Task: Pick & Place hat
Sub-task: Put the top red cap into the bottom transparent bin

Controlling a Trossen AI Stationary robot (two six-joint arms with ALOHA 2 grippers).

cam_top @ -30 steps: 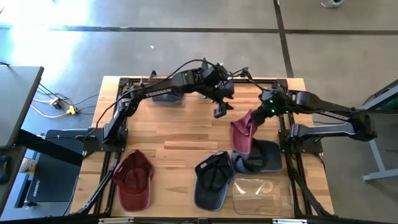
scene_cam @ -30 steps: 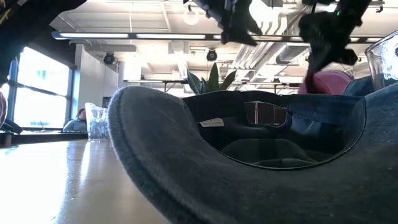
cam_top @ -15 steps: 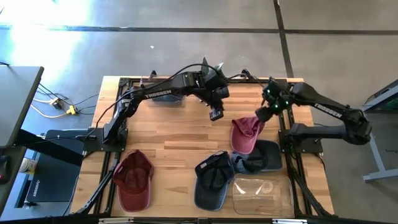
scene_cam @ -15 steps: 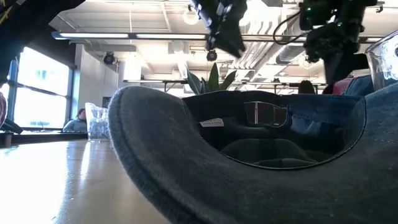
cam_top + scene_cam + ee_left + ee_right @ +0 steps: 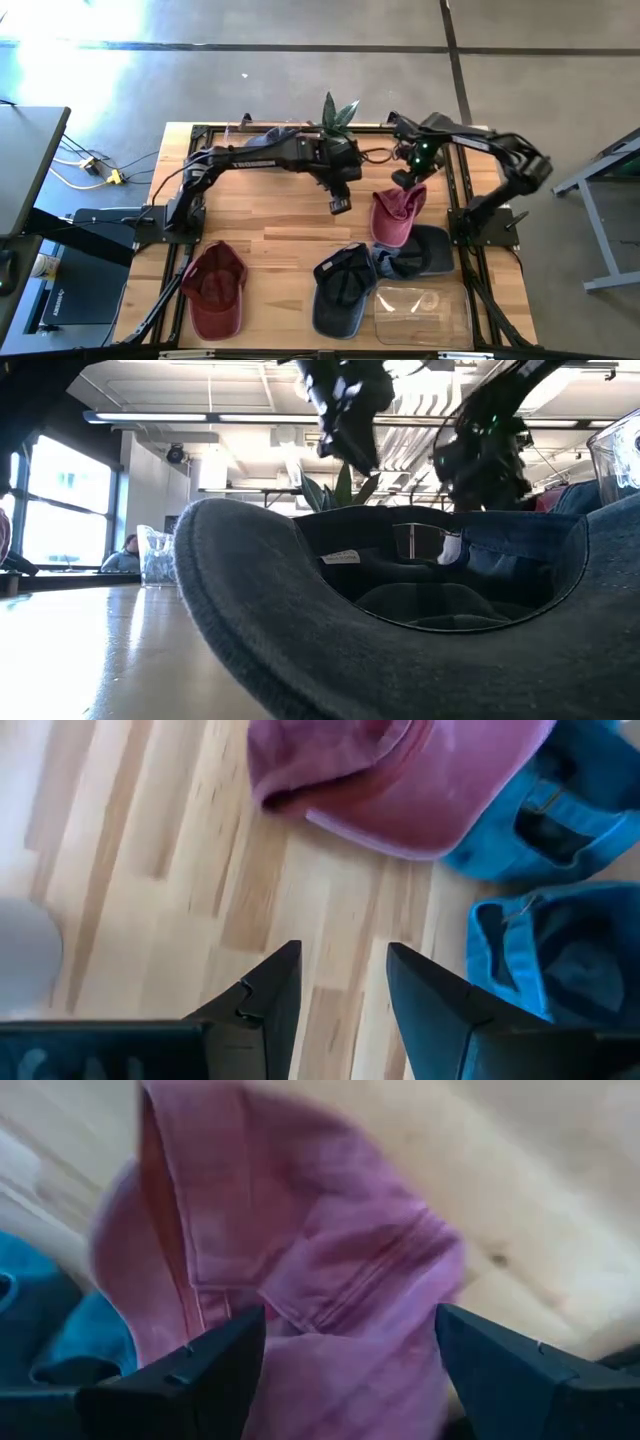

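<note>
Blue cap lay nearest on bench | pink hat lay just below right hand, fingers spread, empty | left hand beside it, fingers spread, empty

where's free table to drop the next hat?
Bare wood on the table: the middle strip between the left gripper, the dark red cap and the navy cap. Crowded at the right: the pink cap, under the open right gripper, overlaps a dark cap beside the clear container.
</note>
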